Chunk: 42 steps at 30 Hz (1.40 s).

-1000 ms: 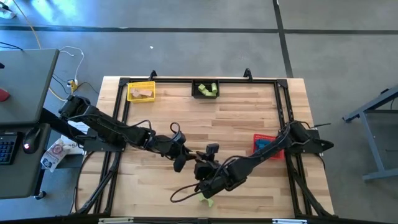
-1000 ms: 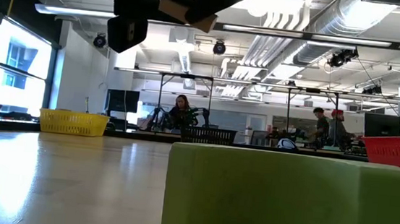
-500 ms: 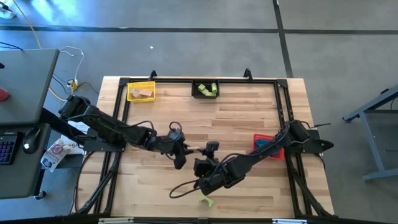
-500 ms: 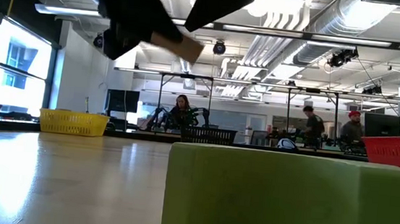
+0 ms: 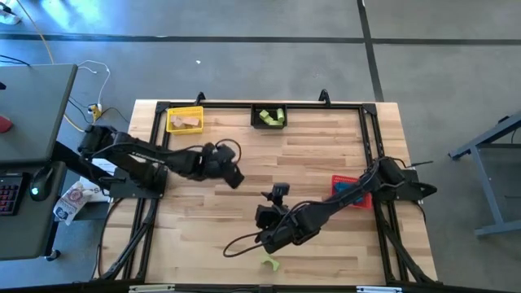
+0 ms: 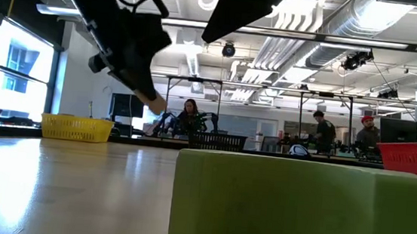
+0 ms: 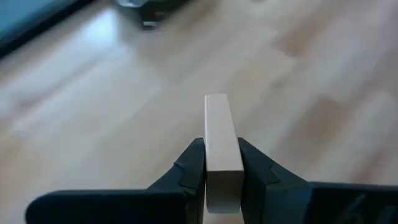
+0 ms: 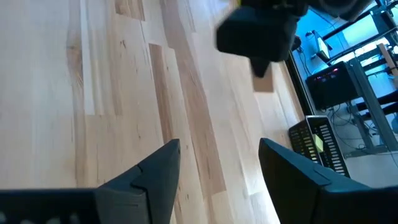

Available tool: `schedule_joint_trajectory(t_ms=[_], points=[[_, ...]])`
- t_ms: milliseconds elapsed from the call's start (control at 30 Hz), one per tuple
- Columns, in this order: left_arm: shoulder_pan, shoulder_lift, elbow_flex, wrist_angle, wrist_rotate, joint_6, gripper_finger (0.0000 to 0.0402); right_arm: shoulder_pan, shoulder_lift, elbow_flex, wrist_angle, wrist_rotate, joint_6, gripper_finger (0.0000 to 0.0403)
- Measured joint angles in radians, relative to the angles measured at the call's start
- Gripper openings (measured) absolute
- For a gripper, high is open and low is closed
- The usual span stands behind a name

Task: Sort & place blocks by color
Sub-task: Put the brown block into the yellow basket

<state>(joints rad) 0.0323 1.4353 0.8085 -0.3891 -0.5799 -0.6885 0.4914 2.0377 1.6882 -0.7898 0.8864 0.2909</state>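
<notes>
A tan wooden bar block (image 7: 219, 127) is held in my left gripper (image 5: 234, 177), which is shut on it above the table's middle left. In the low view the block (image 6: 152, 101) shows at the end of the gripper, which slants downward. My right gripper (image 8: 217, 152) stands open and empty over bare wood near the table's middle (image 5: 263, 215), pointing toward the left gripper. A light green block (image 5: 270, 262) lies on the table near the front edge, filling the low view's foreground (image 6: 299, 208). My left gripper pinches the tan bar's two long sides near its back end (image 7: 222, 168) between its two fingers (image 7: 193, 165). The bar runs along the fingers and sticks out ahead of them. The fingers slant downward, and the bar is lifted clear of the table.
A yellow bin (image 5: 184, 120) with tan blocks and a black bin (image 5: 269, 116) with green blocks stand at the far edge. A red bin (image 5: 352, 189) sits at the right under the right arm. A black frame (image 5: 155, 146) runs around the table. People stand in the room behind.
My left gripper has carried the tan block from beside the right gripper toward the table's far left and has tipped to point downward. The block, which sat between the two grippers, is now only in the left one. My right arm has stayed nearly in place.
</notes>
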Motion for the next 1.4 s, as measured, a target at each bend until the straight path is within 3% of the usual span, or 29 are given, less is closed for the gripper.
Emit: schedule_joint_trajectory(t_ms=[567,833,1100,1400], points=[[0.418,-0.001,0.0,-0.087,-0.048,0.22,0.004,-0.048,0.001,-0.001,-0.029,-0.023,0.001,0.0204],[0.611,-0.079,0.0,-0.092,-0.061,0.285,0.004,-0.079,0.001,-0.001,-0.136,-0.023,0.086,0.0204],[0.741,-0.137,0.0,-0.117,-0.055,0.334,0.004,-0.113,0.001,-0.002,-0.197,-0.024,0.158,0.0204],[0.826,-0.068,-0.025,-0.171,-0.06,0.345,0.004,-0.123,0.001,-0.002,-0.194,-0.026,0.163,0.0204]])
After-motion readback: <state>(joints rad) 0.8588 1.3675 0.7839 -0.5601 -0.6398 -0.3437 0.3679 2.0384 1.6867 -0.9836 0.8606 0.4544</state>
